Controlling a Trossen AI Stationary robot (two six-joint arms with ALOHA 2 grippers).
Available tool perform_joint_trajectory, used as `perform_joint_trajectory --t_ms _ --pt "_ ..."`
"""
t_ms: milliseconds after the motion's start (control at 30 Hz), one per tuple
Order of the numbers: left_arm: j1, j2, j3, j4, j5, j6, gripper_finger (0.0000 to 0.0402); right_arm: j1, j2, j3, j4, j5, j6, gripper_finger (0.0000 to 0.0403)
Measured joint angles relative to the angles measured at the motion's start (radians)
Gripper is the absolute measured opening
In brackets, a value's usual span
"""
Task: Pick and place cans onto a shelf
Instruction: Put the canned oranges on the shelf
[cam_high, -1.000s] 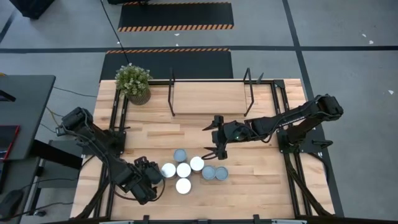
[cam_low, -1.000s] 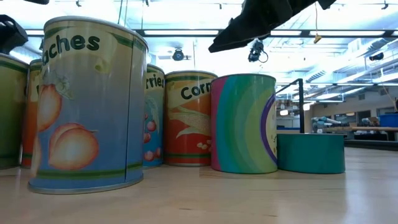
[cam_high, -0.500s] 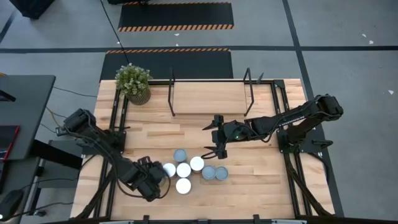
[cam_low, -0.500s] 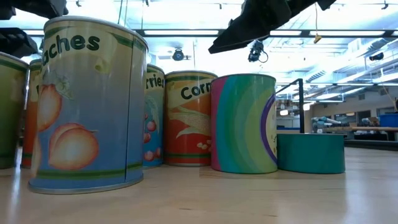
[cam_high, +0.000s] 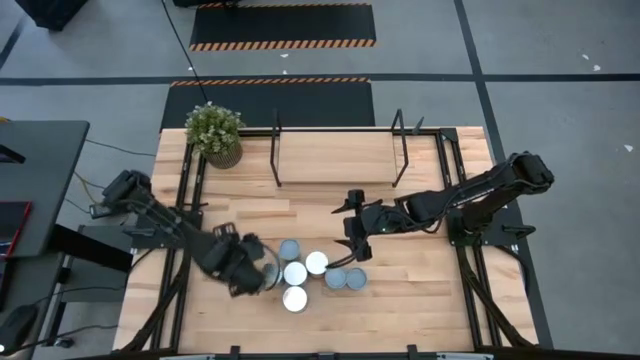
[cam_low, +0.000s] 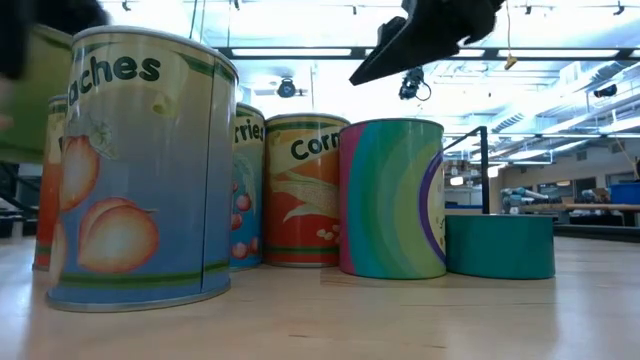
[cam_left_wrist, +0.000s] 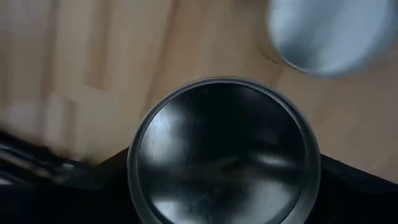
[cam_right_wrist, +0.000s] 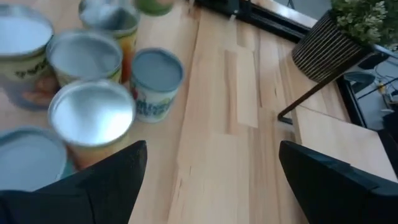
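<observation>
Your left gripper (cam_high: 258, 272) is at the left edge of the group of cans (cam_high: 316, 263) and it is clenched around one can (cam_left_wrist: 224, 149). In the left wrist view you see this can's closed, shiny metal top, with a dark finger on each side of it. In the low view a green can (cam_low: 25, 100) at the far left is blurred and its bottom is above the table (cam_high: 420, 290), so this can is lifted.

Your right gripper (cam_high: 350, 236) hangs just behind the group, above the table. Its fingers (cam_right_wrist: 99, 180) are spread wide and hold nothing.

The other seven cans stand upright and closed on the front middle of the table, close together, some of them touching. Four have white tops and three have pale blue-grey tops. In the low view you can read the labels: a peaches can (cam_low: 140, 165) is nearest, behind it a can with cherries (cam_low: 248, 190), then a corn can (cam_low: 305, 190), a can with rainbow stripes (cam_low: 392, 198) and a short teal can (cam_low: 500, 245).

The shelf (cam_high: 340, 150) is at the back of the table, between its two black end frames, well apart from the cans. At the back left corner a striped pot (cam_high: 224, 154) contains a green plant (cam_high: 213, 125).
</observation>
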Motion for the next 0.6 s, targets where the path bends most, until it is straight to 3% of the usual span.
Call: perform_joint_trajectory --t_ms 233,600 --pt "0.259 0.0 0.019 0.026 -0.075 0.294 0.0317 -0.001 -0.074 -0.047 -0.036 0.006 0.028 0.0373" --pt "0.584 0.05 0.021 0.375 -0.041 0.64 0.0317 -0.003 -0.211 -0.168 0.006 0.058 0.079 0.0373"
